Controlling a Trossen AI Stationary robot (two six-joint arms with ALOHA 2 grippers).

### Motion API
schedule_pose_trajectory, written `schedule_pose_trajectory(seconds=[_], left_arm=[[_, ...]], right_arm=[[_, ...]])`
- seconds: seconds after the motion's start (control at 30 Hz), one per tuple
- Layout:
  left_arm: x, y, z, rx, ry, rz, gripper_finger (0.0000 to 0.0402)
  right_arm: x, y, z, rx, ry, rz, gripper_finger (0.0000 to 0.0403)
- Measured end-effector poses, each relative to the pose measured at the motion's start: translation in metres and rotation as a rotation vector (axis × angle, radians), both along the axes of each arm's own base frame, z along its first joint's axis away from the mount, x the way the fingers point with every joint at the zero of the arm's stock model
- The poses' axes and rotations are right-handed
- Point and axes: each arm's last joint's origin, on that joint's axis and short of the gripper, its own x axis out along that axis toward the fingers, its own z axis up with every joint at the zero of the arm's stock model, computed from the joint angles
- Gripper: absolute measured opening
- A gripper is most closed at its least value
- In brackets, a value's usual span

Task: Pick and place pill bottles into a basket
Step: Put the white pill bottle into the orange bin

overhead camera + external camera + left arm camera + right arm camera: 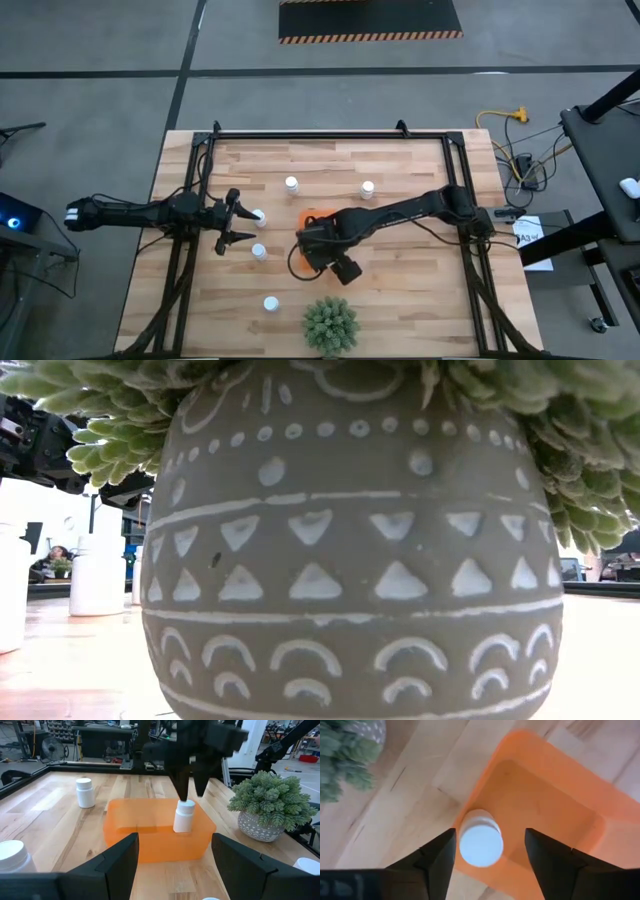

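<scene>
Where the right gripper (490,852) hangs straight above the basket (155,832), one pill bottle (184,816) stands upright inside it, against the wall at the end nearest the plant (331,325). This bottle is a small white cylinder with a white round cap, and the basket is a bright orange rectangular bin with rounded corners, otherwise bare inside. From the right wrist, the gripper's two dark fingers stand apart on either side of the bottle's cap with clear gaps, so they hold nothing. Six bottles show from above: the one in the basket, mostly hidden there by the arm, and five on the bench (420,290). Of those five, two stand beyond the basket on the side away from the plant (291,184) (368,188), two stand beside the basket towards the left arm (259,216) (259,251), and one stands just beside the plant (270,303). One basket and one plant, a green spiky one in a grey patterned pot, complete the count. The right arm reaches in across the bench with its wrist bent down over the basket. The left arm lies low and level, its left gripper (238,223) spread wide and empty, pointing at the basket with the nearest bottle just at its fingertips.
</scene>
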Motion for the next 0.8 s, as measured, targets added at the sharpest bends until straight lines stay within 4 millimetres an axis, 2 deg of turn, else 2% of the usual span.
schedule_pose_trajectory(seconds=[0.27,0.43,0.63,0.8], left_arm=[[0.0,0.0,0.0,0.0,0.0,0.0,0.0233],[0.0,0.0,0.0,0.0,0.0,0.0,0.0233],[0.0,0.0,0.0,0.0,0.0,0.0,0.0233],[0.0,0.0,0.0,0.0,0.0,0.0,0.0233]], right_arm=[[-0.008,-0.002,0.036,-0.009,0.044,-0.01,0.0239],[-0.016,-0.008,0.047,-0.012,0.081,-0.023,0.0235],[-0.028,-0.033,0.048,-0.012,0.109,-0.069,0.023],[-0.04,-0.067,0.045,-0.004,0.097,-0.126,0.023]])
